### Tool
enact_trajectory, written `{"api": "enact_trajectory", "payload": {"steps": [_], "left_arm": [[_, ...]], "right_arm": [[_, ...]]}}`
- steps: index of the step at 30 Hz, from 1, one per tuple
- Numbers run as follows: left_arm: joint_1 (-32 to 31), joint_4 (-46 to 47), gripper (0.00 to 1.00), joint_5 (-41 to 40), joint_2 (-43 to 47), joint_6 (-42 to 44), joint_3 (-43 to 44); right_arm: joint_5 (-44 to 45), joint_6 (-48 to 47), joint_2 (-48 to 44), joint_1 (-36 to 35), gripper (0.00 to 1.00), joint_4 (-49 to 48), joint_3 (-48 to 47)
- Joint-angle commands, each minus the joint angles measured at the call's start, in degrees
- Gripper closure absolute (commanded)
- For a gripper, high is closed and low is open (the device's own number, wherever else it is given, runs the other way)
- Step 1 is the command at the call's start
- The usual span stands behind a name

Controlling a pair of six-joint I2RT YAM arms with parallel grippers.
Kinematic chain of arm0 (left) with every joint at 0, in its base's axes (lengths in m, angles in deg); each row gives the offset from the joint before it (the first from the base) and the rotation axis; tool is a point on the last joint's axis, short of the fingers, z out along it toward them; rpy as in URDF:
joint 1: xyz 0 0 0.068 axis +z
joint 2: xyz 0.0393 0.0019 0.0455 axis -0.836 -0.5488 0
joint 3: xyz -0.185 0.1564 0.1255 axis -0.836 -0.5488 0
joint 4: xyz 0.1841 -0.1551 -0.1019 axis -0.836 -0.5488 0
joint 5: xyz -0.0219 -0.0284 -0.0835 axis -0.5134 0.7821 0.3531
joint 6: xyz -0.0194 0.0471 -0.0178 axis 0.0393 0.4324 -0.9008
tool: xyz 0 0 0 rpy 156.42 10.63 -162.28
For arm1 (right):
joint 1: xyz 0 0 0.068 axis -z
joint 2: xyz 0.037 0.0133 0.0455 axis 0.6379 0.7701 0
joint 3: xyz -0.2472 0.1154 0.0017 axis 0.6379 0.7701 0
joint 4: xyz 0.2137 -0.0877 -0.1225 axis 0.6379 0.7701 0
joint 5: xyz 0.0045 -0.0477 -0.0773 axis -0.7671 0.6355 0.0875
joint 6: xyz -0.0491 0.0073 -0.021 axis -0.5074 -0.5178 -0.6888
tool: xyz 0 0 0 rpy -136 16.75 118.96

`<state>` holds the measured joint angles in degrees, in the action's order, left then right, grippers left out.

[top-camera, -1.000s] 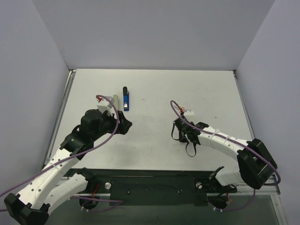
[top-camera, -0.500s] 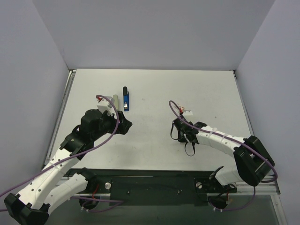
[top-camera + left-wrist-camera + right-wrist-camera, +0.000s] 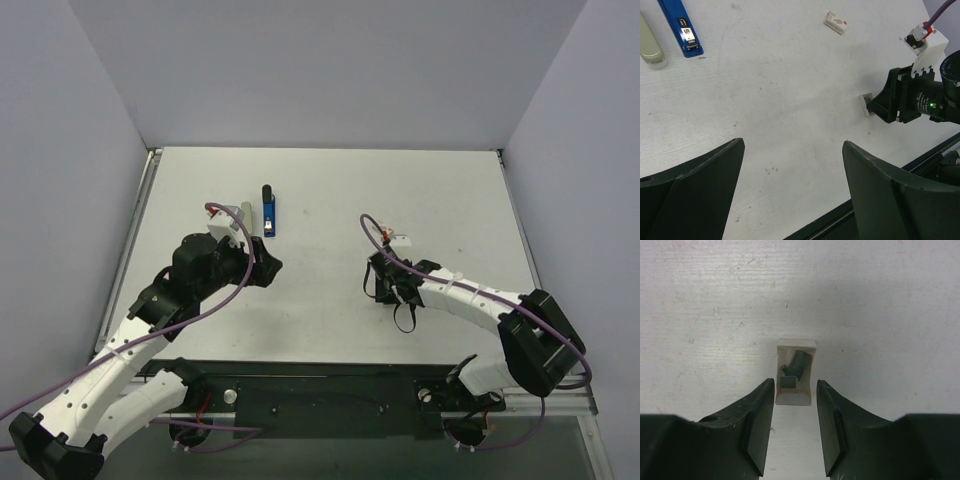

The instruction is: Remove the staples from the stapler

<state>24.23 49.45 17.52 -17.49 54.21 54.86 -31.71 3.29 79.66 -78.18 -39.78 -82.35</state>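
The blue stapler (image 3: 268,213) (image 3: 683,28) lies flat at the back left of the table, its dark end pointing away. My left gripper (image 3: 265,268) (image 3: 792,145) hovers in front of it, open and holding nothing. My right gripper (image 3: 382,288) (image 3: 795,385) is open and low over the table. Its fingertips stand on either side of the near end of a small white tray (image 3: 795,395) (image 3: 866,105) without pressing on it. Dark grey staples (image 3: 799,365) lie inside the tray.
A pale grey-white short bar (image 3: 246,215) (image 3: 650,47) lies just left of the stapler. A small white box (image 3: 836,23) sits on the table beyond the tray. The dark front rail (image 3: 330,385) runs along the near edge, and walls close in the table on three sides.
My right gripper's jaws have come apart around the tray, and the right arm has shifted slightly. The left arm and the stapler have not moved.
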Motion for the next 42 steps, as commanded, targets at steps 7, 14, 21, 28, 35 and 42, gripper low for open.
{"api": "enact_trajectory", "payload": {"steps": [7,14,21,28,35,42], "left_arm": [[0.41,3.34,0.09,1.40,0.52,-0.69,0.05],[0.41,4.21,0.09,2.89,0.69,-0.96,-0.56],[0.59,3.25,0.09,5.09,-1.16,-1.05,-0.30],[1.02,3.60,0.09,6.32,-0.80,-1.57,-1.00],[1.46,4.13,0.09,7.47,-1.07,-1.92,-1.26],[1.82,4.13,0.09,7.82,-0.98,-1.92,-1.26]], "right_arm": [[2.94,0.28,-4.18,2.77,0.61,2.25,-2.81],[1.81,0.97,-0.84,10.15,0.57,-0.90,-8.43],[1.54,3.53,8.11,15.07,0.51,-4.43,-18.01],[5.32,5.46,19.10,19.29,0.50,-5.04,-29.43],[8.92,7.31,30.09,22.19,0.48,-3.46,-39.45],[7.43,8.01,38.35,22.64,0.48,1.46,-47.11]]}}
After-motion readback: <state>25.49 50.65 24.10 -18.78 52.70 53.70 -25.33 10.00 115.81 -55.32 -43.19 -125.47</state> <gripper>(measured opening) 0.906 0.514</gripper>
